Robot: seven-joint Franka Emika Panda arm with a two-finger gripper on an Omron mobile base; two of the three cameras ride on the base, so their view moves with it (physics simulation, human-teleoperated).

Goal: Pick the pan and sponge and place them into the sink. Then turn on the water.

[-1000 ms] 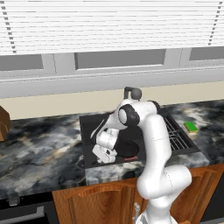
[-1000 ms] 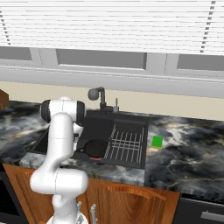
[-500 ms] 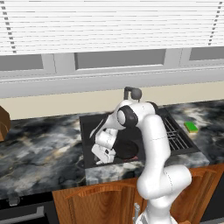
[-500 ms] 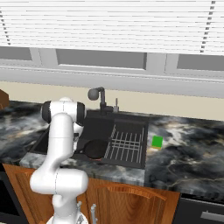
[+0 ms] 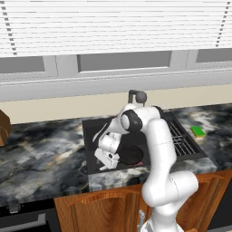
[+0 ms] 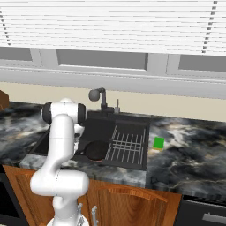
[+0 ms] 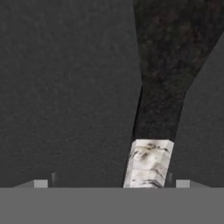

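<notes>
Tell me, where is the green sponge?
The sponge lies on the marble counter just right of the sink, beside the wire rack.

Sink interior: my gripper sits low in the large dark grey rectangular sink basin, fingers spread wide on either side of the small round black frying pan's thin dark handle with the light tip; bare basin floor lies to one side of the handle in the hand view.

Obstacles, right half: the wire rack covers that part of the basin.

Obstacles, rear: the dark faucet stands at the back rim (its spout reaches over the basin).

Counter: the small bright green rectangular sponge block lies on marbled dark stone countertop, just beside the sink rim, with open surface around it.
</notes>
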